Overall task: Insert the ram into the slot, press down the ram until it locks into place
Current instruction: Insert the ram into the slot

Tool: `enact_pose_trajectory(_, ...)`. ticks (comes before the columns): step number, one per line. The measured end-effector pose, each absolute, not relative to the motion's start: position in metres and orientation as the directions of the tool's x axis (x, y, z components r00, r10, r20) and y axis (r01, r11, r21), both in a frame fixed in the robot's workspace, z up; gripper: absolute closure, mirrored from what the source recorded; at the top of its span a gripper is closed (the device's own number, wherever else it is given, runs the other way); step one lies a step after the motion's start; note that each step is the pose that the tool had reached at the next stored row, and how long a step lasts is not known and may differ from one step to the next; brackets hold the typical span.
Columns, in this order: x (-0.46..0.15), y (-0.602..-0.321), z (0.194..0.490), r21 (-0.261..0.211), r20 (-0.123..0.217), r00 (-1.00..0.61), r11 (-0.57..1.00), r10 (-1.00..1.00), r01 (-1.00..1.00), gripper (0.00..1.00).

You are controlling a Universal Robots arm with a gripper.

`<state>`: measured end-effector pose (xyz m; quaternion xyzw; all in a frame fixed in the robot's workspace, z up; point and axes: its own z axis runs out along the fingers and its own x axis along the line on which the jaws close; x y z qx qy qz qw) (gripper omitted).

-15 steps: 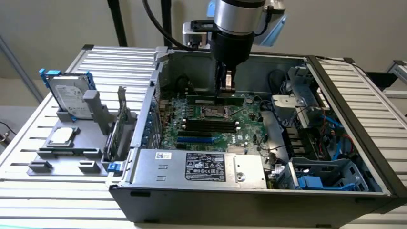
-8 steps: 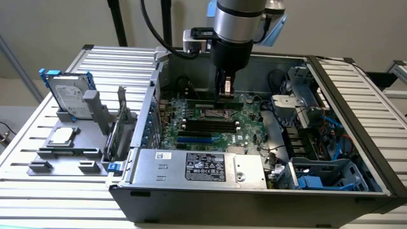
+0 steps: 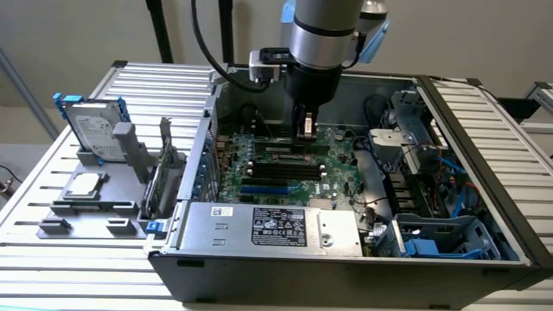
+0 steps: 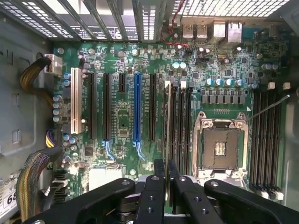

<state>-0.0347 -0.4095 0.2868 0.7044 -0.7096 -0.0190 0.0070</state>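
— Silver-grey round arm (image 3: 322, 32), ringed with a darker band?
— Yes, with pale blue caps (image 3: 377, 34) at the joint. Black below the band.
— Cables?
— Thick black cable (image 3: 195, 29), looped down to a small white-and-black box (image 3: 268, 63) at the wrist.
— And the gripper (image 4: 166, 165)?
— Matte black, jointed bars, rounded at the ends, studded with small round silver screws (image 4: 152, 178). Two narrow fingers (image 4: 159, 169) at the front.

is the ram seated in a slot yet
No, the gripper holds the ram edge-on above the slots, not pressed into one.
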Motion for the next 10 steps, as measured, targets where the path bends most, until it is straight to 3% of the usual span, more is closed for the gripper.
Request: enact_pose_trajectory(10, -0.035, -0.41, 0.269, 0.037, -0.017, -0.008, 0.007, -1.0, -0.999, 0.86)
